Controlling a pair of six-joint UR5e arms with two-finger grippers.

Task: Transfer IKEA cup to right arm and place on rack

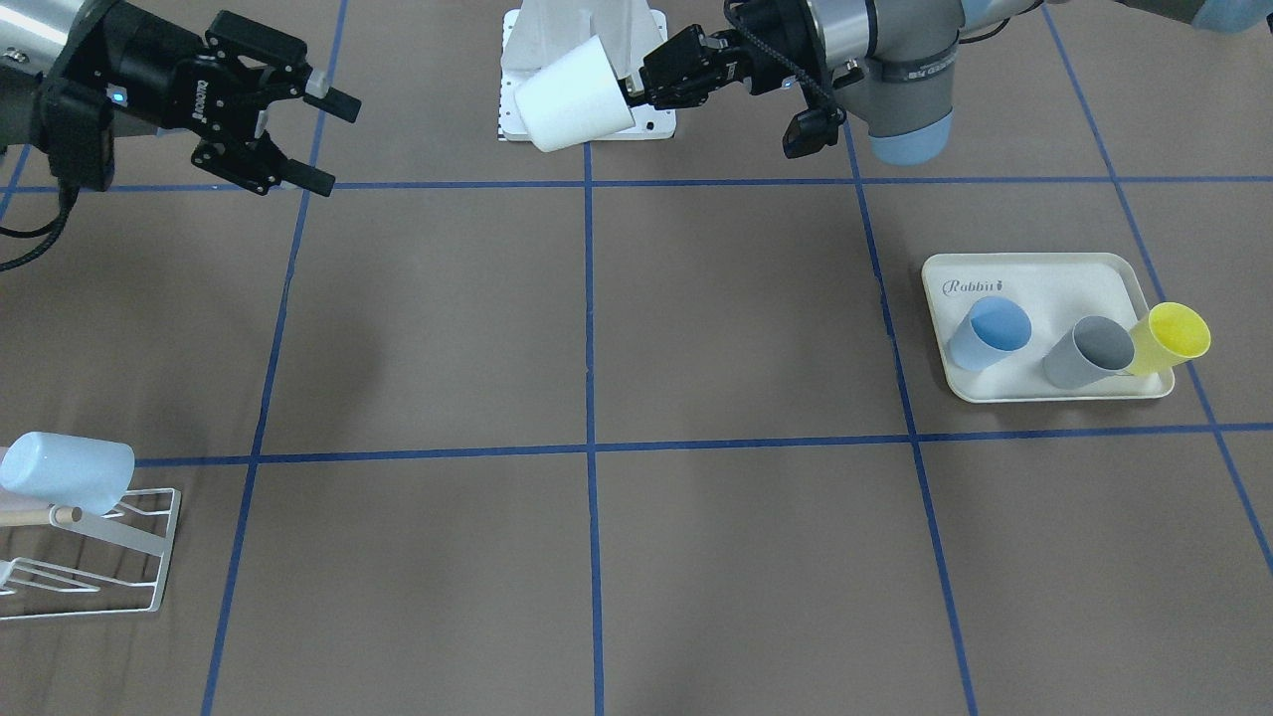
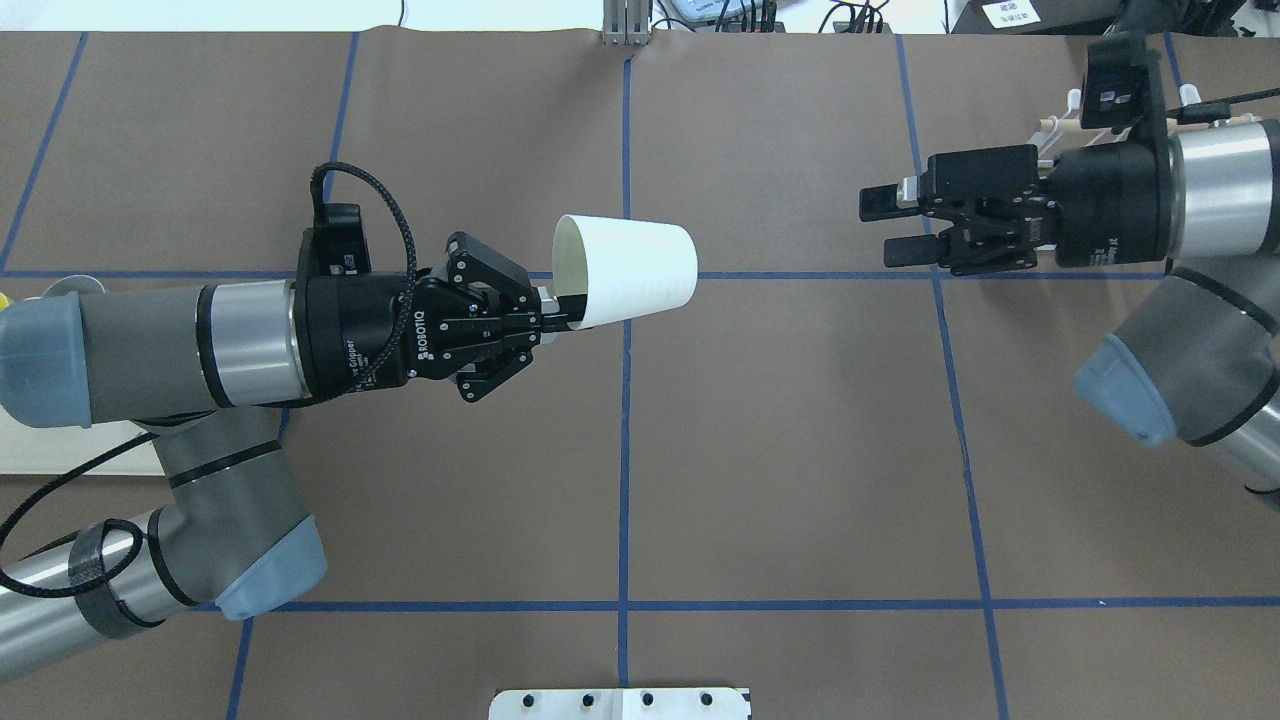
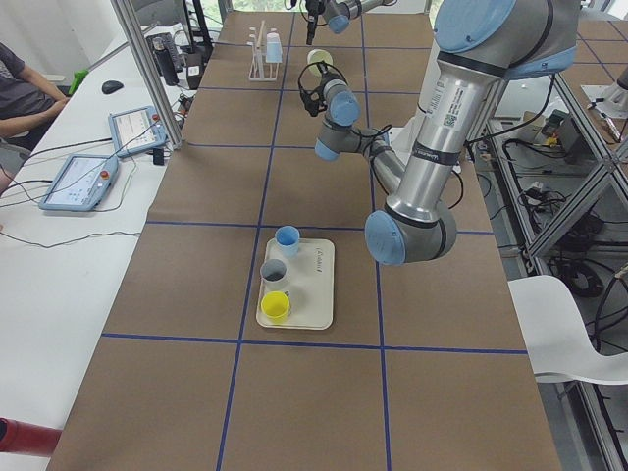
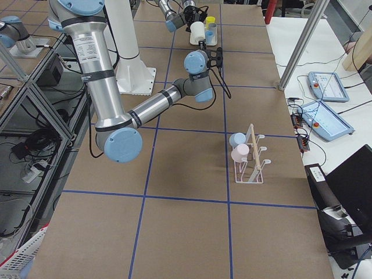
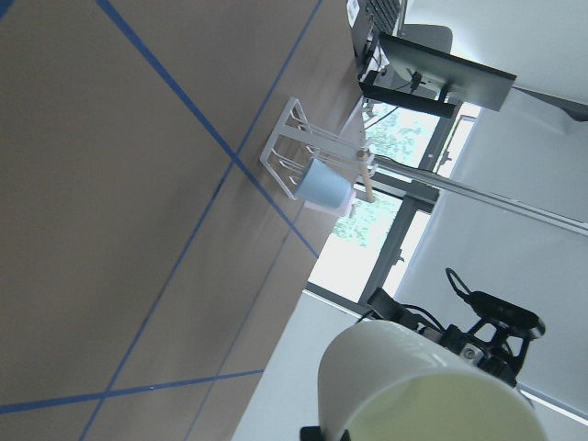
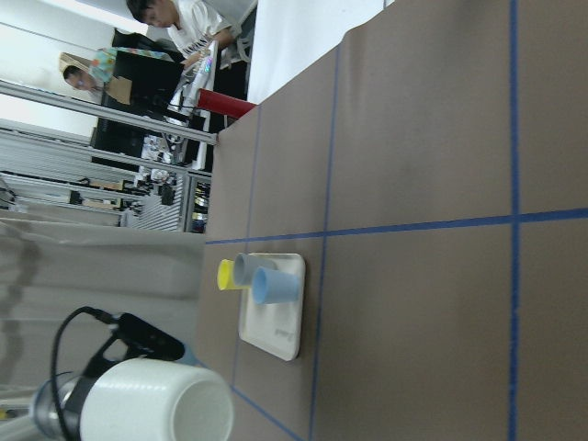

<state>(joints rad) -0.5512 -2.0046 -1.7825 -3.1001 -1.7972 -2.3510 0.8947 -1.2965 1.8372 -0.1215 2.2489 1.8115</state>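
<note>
So the white cup (image 2: 625, 270) is a plain tapered tumbler, no handle, slightly creamy on the inside. It's up in the air lying sideways over the bench (image 2: 780, 450), roughly above the middle blue tape line (image 2: 625, 480). The left gripper (image 2: 548, 310) is clamped on its rim (looks like one finger inside the mouth and one outside), so the open end faces that arm and the flat base points across at the right gripper (image 2: 885, 228). That one hangs well apart from the white cup with its fingers spread wide. The white wire rack (image 1: 99, 557) sits near the bench edge on the robot's right side, with a light-blue cup (image 1: 65, 472) hung on it by the wooden rod. Over on the other side a cream tray (image 1: 1074, 283) carries a blue cup (image 1: 990, 333), a grey cup (image 1: 1089, 353) and a yellow cup (image 1: 1169, 338).
</note>
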